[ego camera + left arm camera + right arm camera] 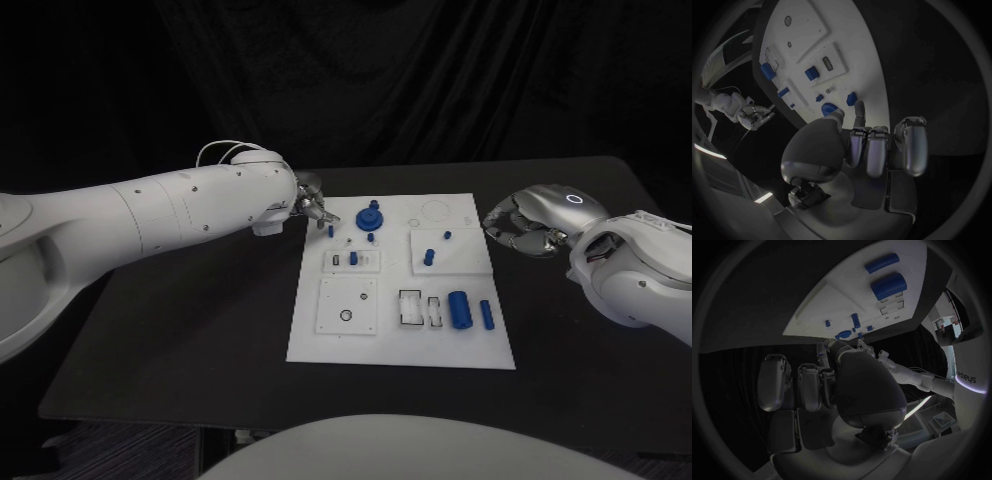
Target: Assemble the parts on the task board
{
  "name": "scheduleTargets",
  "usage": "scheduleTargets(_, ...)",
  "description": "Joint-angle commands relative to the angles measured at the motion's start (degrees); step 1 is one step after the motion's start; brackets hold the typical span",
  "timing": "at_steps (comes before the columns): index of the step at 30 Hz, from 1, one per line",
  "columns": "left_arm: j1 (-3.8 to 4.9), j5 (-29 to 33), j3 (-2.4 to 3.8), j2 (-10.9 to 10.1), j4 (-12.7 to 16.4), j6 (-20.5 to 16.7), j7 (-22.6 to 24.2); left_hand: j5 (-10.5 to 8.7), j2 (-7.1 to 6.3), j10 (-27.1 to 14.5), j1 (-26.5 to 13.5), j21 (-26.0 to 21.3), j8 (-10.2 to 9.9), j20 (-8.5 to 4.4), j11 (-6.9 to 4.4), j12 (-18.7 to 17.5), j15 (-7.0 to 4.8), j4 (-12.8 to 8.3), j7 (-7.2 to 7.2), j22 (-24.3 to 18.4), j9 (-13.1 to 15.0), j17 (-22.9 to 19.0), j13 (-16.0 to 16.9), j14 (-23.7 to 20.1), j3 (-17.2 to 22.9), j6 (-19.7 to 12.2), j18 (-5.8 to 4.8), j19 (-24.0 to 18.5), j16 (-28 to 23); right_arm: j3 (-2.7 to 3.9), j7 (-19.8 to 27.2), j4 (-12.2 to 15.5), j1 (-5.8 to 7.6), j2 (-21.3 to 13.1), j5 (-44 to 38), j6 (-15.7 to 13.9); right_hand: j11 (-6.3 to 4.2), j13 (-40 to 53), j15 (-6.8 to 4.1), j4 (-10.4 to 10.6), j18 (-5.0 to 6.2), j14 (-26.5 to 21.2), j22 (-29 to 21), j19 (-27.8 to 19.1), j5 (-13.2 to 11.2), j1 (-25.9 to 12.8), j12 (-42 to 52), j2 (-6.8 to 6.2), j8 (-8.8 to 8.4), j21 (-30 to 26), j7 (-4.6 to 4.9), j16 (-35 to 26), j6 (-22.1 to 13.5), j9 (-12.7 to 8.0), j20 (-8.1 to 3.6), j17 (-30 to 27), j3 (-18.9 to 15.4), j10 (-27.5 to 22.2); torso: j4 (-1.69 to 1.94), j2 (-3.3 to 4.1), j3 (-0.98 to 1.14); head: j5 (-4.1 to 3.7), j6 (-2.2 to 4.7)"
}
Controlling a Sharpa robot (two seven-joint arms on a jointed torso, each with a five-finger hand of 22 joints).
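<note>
The white task board (pixel 329 340) lies in the middle of the table. My left hand (pixel 309 208) hovers over its far left corner, one finger (pixel 859 111) stretched out beside a small blue peg (pixel 330 230) (pixel 852 98), the other fingers curled. I cannot tell whether it touches the peg. A round blue part (pixel 371 215) (pixel 827 108) stands just beyond the thumb. My right hand (pixel 525 228) (pixel 839 385) hangs past the board's right edge, fingers curled in with nothing in them. A large blue cylinder (pixel 460 309) (pixel 889 285) and a slimmer one (pixel 488 314) (pixel 881 262) lie at the near right.
More blue pegs stand in the board's raised white blocks (pixel 353 258) (pixel 430 258) (pixel 447 236). A white block with a round hole (pixel 348 303) sits at the near left. Bare black table (pixel 188 330) surrounds the board.
</note>
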Motion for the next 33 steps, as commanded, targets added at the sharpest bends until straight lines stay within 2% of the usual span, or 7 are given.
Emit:
scheduleTargets(1, -0.19, 0.43, 0.05, 0.22, -0.05, 1.10, 0.68, 0.29, -0.12, 3.91, 0.62, -0.30, -0.35, 0.07, 0.45, -0.06, 0.40, 0.02, 0.01, 10.12, -0.05, 15.09, 13.65, 5.84, 0.12, -0.41, -0.52, -0.45, 0.15, 0.04, -0.16, 0.12, 0.05, -0.06, -0.03, -0.30, -0.14, 13.41, -0.10, -0.07, 0.25, 4.34, 10.52, 0.20, 0.25, 0.49, -0.20, 0.10, -0.13, -0.37, 0.03, -0.23, 0.28, 0.09, -0.17, 9.01, 0.32, 4.40, 0.00, 0.00, 0.01, -0.28, -0.01)
scheduleTargets(14, -0.58, 0.43, 0.05, 0.54, -0.90, 1.76, 0.42, 0.66, -0.05, 3.69, 0.96, -0.54, -0.51, 0.14, 0.47, -0.31, 0.45, -0.09, 0.03, 10.05, -0.05, 15.09, 13.52, 5.84, 0.27, -0.41, -0.46, -0.60, 0.15, 0.04, -0.08, 0.21, 0.05, 0.15, -0.03, -0.37, -0.14, 13.41, -0.10, -0.07, 0.25, 4.34, 10.52, 0.20, 0.25, 0.49, -0.20, 0.10, -0.13, -0.37, 0.03, -0.23, 0.28, 0.09, -0.17, 9.01, 0.32, 4.40, -0.01, 0.02, 0.02, -0.61, -0.01)
scheduleTargets(23, -0.78, 0.45, 0.05, 0.75, -1.08, 1.97, 0.65, 1.86, 0.14, 3.49, 1.54, -0.87, -0.92, 0.27, 0.56, -0.52, 0.54, -0.15, 0.11, 9.99, -0.09, 15.09, 13.41, 5.84, 0.61, -0.55, -0.40, -0.78, 0.15, 0.04, -0.08, 0.23, 0.05, 0.18, -0.03, -0.29, -0.10, 13.42, -0.10, -0.16, 0.24, 4.35, 10.53, 0.22, 0.31, 0.54, -0.19, 0.13, -0.20, -0.37, 0.09, -0.20, 0.29, 0.10, -0.19, 9.05, 0.45, 4.41, 0.00, 0.01, 0.02, -0.66, -0.01)
scheduleTargets(33, -0.90, 0.48, 0.05, 0.80, -1.21, 2.04, 1.10, 2.15, 0.26, 3.04, 1.55, -1.29, -1.09, 0.30, 0.61, -1.03, 0.58, -0.04, 0.18, 9.84, -0.13, 15.09, 13.12, 5.84, 0.69, -0.64, -0.30, -1.05, 0.15, 0.04, -0.08, 0.24, 0.05, 0.25, -0.03, -0.22, -0.10, 13.42, -0.10, -0.16, 0.24, 4.35, 10.53, 0.22, 0.31, 0.54, -0.19, 0.13, -0.20, -0.37, 0.09, -0.20, 0.29, 0.10, -0.19, 9.05, 0.45, 4.41, -0.01, 0.01, 0.01, -0.89, -0.01)
